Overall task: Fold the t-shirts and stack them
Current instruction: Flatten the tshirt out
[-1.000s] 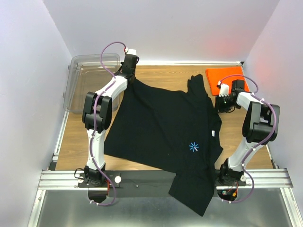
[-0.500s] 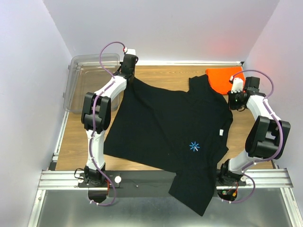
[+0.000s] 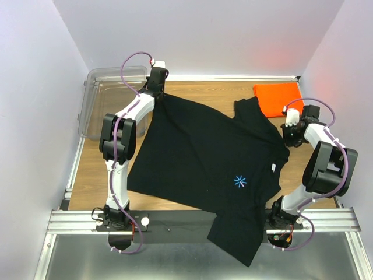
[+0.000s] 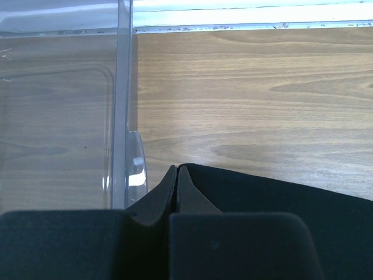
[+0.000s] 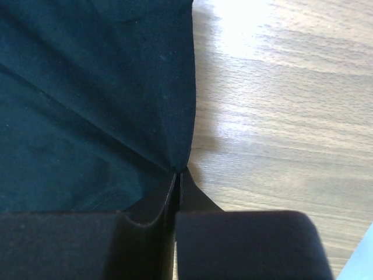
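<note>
A large black t-shirt [image 3: 198, 157] with a blue starburst logo [image 3: 239, 181] lies spread across the wooden table, stretched between both arms. My left gripper [image 3: 158, 93] is shut on its far left corner; in the left wrist view the jaws [image 4: 176, 170] meet at the cloth's tip [image 4: 280, 201]. My right gripper [image 3: 290, 136] is shut on the shirt's right edge, and the right wrist view shows the fabric [image 5: 87, 99] pinched at the fingertips [image 5: 178, 171]. A folded orange t-shirt [image 3: 278, 97] lies at the far right, apart from the black one.
A clear plastic bin [image 3: 111, 99] stands at the far left, right beside my left gripper; its wall [image 4: 121, 105] shows in the left wrist view. The black shirt's lower end [image 3: 236, 239] hangs over the table's near edge. Walls close in on both sides.
My right gripper has swung right and nearer with the shirt's edge, pulling the cloth flatter and off the orange shirt. The left gripper has kept its hold, edging slightly farther back.
</note>
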